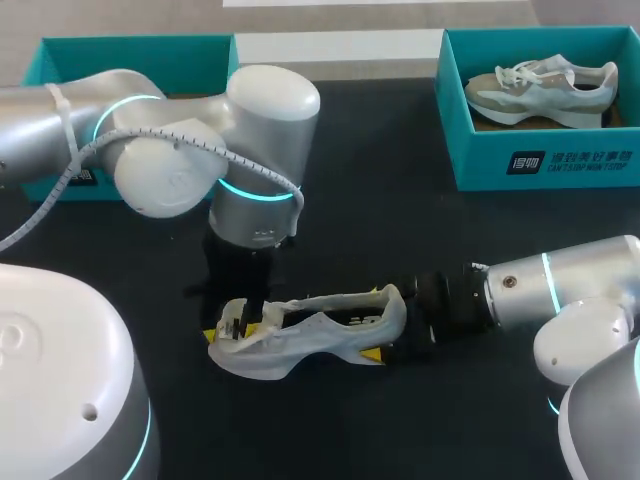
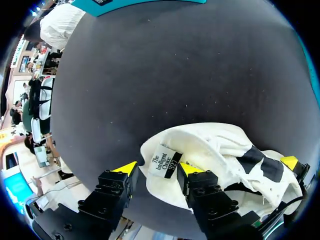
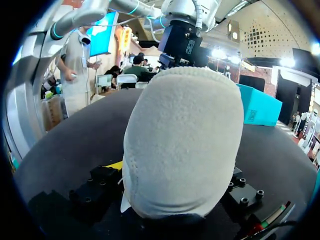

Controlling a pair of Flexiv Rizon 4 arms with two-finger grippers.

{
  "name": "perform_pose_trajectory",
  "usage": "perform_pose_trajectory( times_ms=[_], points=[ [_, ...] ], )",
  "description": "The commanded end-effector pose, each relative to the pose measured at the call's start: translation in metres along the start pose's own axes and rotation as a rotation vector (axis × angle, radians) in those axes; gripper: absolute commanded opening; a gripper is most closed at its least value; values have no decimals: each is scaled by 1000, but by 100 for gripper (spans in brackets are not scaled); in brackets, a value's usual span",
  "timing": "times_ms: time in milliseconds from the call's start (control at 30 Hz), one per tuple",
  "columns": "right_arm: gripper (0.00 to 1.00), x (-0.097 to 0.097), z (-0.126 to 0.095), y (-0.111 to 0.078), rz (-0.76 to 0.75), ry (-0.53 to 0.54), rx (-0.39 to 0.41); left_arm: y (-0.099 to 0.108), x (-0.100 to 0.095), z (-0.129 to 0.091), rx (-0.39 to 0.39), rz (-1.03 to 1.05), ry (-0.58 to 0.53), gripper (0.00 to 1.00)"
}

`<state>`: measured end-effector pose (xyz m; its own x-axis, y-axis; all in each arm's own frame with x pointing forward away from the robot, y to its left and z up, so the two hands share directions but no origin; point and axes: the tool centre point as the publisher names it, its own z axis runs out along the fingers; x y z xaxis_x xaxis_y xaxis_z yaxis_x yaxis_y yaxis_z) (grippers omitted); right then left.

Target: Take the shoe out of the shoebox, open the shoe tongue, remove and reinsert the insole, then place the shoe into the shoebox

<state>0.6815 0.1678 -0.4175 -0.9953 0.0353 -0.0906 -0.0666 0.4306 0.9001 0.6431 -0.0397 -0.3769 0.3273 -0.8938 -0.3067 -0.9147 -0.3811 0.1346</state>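
The matte black table [image 1: 380,180] is spreading under everything, its surface faintly speckled. The left arm [image 1: 170,160], a run of smooth, rounded white and silver shells with glowing cyan rings, is bending down over the table's middle. The right arm [image 1: 560,300], in the same glossy casing, is lying low and reaching in sideways. Two teal cardboard shoeboxes are sitting at the far edge: the left-hand shoebox [image 1: 140,50], half hidden behind the left arm, and the right-hand shoebox [image 1: 470,150], which is holding a grey-and-beige laced sneaker [image 1: 540,92].

The white shoe [image 1: 320,335] is standing upright on the table between the two grippers, well apart from both boxes, its upper soft and crumpled. The right gripper [image 1: 392,335] is clenching its heel [image 3: 180,140], a rounded cap of pale, pebbly fabric filling the space between the black finger blocks.

At the other end the left gripper [image 2: 158,167] is standing released. Its yellow fingertips [image 2: 126,168] are straddling the limp white tongue [image 2: 172,145], with a sliver of table showing beside one tip. A small rectangular woven label [image 2: 165,161] is sitting on the tongue's end.
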Motion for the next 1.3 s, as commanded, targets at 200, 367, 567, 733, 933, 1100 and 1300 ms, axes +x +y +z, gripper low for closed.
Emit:
perform_pose_trajectory(
  times_ms=[200,367,567,733,933,1100,1300],
  points=[
    [0,-2,2,-3,0,0,4,6,-14,-17,33,57,74,100],
    [0,-2,2,-3,0,0,4,14,-13,-48,93,316,166,100],
    [0,-2,2,-3,0,0,4,18,-7,-88,184,658,229,100],
    [0,-2,2,-3,0,0,4,17,6,-118,274,935,238,100],
    [0,-2,2,-3,0,0,4,15,25,-146,385,1348,192,100],
    [0,-2,2,-3,0,0,4,19,41,-162,472,1642,160,100],
    [0,-2,2,-3,0,0,4,24,62,-176,532,1930,278,100]
  ],
)
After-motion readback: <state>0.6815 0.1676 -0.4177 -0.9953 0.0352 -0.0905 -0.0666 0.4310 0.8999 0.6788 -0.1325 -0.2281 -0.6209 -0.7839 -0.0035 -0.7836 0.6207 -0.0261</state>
